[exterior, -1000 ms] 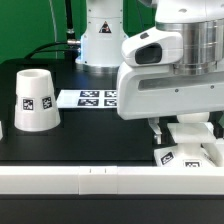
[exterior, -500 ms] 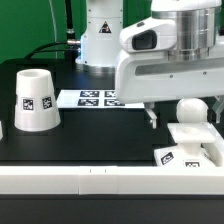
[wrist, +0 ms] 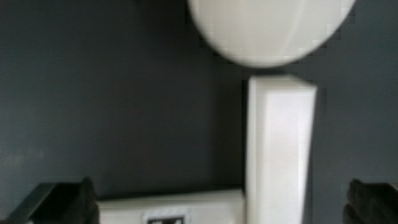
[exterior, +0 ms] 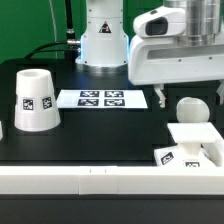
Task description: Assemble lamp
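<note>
Nearest the exterior camera, a smooth white rail (exterior: 100,182) is seen along the front edge of the matte black table (exterior: 100,140). Just behind that rail lies the base (exterior: 190,148), a flat, square, matte white plastic slab with a black-and-white square tag on its front corner. The bulb (exterior: 192,110) is set upright on the table behind the base, its smooth, round head standing clear above the slab. The gripper (exterior: 187,89) hangs above the base and just in front of the bulb. In the wrist view its dark fingers (wrist: 54,205) are spread wide, with nothing held between them. The shade (exterior: 35,100), a tapered, cone-like matte white shell with a tag on its side, is placed well apart from the base, towards the exterior view's left. Farther back than the base, the thin, flat marker board (exterior: 100,98) lies between the shade and the gripper. Behind it, the glossy white arm (exterior: 103,35) rises from the table.
</note>
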